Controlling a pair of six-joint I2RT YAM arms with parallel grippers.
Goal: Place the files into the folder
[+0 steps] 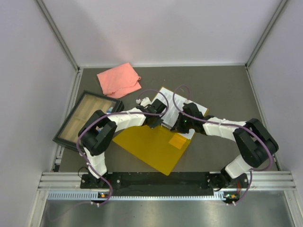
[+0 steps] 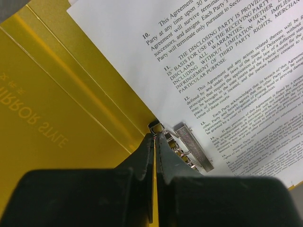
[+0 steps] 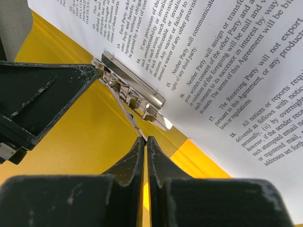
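Nearest my side of the bench (image 1: 222,90), the yellow folder (image 1: 151,146) lies open and flat, its near corner pointing at 6 o'clock toward the arm bases. Both arms reach in over it and meet at its middle, by the clip.

My left claw (image 2: 155,137) is closed down to a thin slit with a line of yellow showing through. I cannot tell whether it pinches the folder or just sits over it. Its tips are right at the fold, touching the end of the metal clip (image 2: 191,151). At 9 o'clock from the tips I see the inside of the cover, with pale lettering showing mirrored.

My right claw (image 3: 145,139) is also squeezed almost shut, its tips right at the thin lever end of the clip. I cannot tell if it grips the lever.

Past the clip, the files (image 1: 166,97) lie toward 1 o'clock on the folder, their near edge at the clip. The printed side is up, showing numbered clauses.

Farther out, a black-framed tray (image 1: 87,118) rests at 9 o'clock. A pink cloth (image 1: 119,79) lies at 11 o'clock, well apart from the folder.
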